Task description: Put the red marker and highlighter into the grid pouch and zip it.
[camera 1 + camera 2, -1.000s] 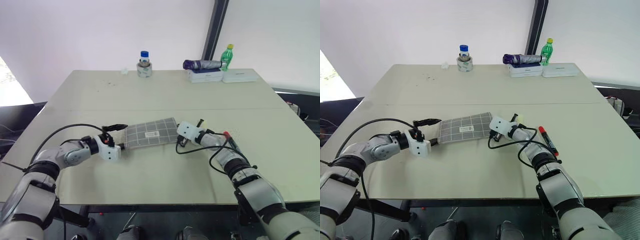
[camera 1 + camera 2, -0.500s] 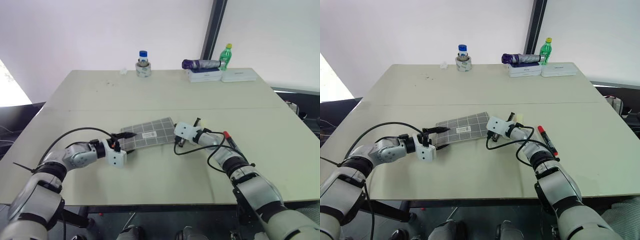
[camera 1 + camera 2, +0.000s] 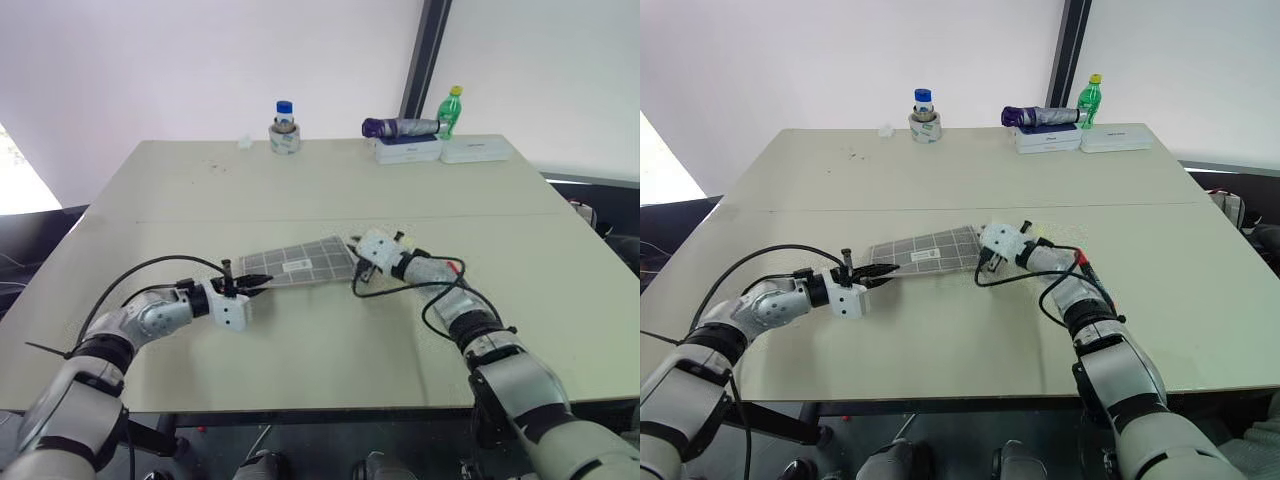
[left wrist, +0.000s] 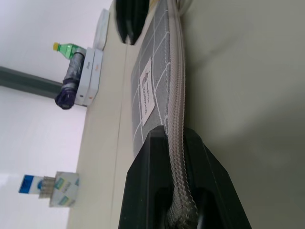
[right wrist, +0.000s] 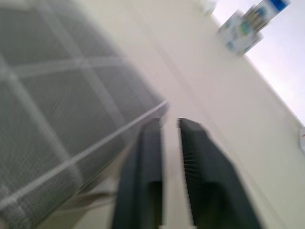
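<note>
A: Two grippers flank the grid pouch (image 3: 300, 263); left gripper (image 4: 174, 157) clamps its zipper edge.

B: Right gripper (image 5: 169, 143), slightly parted, probably empty, sits at the opposite end, nearer the red marker (image 3: 1086, 266).

Far bottle (image 3: 454, 110), perhaps umbrella (image 3: 400, 128)

Pale table (image 3: 300, 190): grid pouch (image 3: 300, 262), red marker (image 3: 1089, 272) (partly hidden), far bottles (image 3: 284, 127).

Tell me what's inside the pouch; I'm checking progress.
Its inside is hidden: the grey fabric of the pouch covers any contents. The marker lies outside on the table by the right arm.
</note>
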You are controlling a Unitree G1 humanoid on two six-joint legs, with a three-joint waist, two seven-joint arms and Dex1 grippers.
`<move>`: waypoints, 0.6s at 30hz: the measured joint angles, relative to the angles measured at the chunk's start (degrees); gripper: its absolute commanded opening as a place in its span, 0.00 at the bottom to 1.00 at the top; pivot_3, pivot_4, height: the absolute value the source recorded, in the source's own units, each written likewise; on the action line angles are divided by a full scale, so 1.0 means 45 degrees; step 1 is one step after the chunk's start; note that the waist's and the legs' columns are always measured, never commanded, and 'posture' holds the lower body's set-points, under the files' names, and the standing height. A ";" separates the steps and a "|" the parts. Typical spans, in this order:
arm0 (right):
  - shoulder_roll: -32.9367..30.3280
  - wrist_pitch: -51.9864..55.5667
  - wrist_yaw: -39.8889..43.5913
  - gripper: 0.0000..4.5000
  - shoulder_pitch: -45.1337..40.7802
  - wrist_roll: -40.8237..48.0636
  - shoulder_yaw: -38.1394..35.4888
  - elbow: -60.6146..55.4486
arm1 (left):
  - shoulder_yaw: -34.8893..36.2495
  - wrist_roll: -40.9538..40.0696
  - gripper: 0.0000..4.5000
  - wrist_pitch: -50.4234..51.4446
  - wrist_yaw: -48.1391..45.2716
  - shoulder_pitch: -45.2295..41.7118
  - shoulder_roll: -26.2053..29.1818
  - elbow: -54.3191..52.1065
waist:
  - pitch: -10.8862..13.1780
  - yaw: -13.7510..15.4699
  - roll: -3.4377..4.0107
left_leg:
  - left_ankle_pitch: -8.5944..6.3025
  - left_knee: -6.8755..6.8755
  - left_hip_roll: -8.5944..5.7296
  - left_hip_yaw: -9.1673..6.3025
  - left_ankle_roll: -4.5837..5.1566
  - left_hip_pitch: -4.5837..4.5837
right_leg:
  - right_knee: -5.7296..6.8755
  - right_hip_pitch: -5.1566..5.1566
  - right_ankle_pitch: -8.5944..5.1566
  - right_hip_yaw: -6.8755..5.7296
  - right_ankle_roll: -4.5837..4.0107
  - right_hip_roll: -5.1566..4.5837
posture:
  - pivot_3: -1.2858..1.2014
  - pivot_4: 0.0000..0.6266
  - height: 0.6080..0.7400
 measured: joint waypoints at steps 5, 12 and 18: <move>-0.0632 0.1682 0.1423 0.97 0.1171 0.1913 -0.1162 -0.3239 | 0.0773 -0.2495 0.00 0.1684 -0.1588 0.1715 -0.0019 -0.2040 | 0.0000 0.0013 -0.0001 | 0.0000 0.0003 0.0009 -0.0006 0.0000 -0.0005 | 0.0003 -0.0008 0.0000 0.0015 0.0000 0.0004 | 0.52 0.24 1.00; -0.1329 0.5909 0.3268 0.99 0.4768 0.3636 -0.1371 -0.8658 | 0.1900 -0.3859 0.00 0.4930 -0.2203 0.3721 -0.0129 -0.5666 | -0.0001 0.0004 -0.0004 | -0.0004 0.0015 0.0010 -0.0042 0.0006 -0.0010 | 0.0021 -0.0019 0.0008 0.0022 -0.0011 0.0009 | 0.52 0.24 1.00; 0.0052 0.7760 0.2265 0.99 0.5577 0.4024 -0.1198 -1.0428 | 0.2534 -0.4159 0.00 0.6701 -0.2432 0.3793 -0.0457 -0.7297 | -0.0005 0.0010 -0.0011 | -0.0003 0.0015 0.0018 -0.0045 0.0003 -0.0015 | 0.0022 -0.0027 0.0010 0.0023 -0.0014 0.0025 | 0.52 0.24 1.00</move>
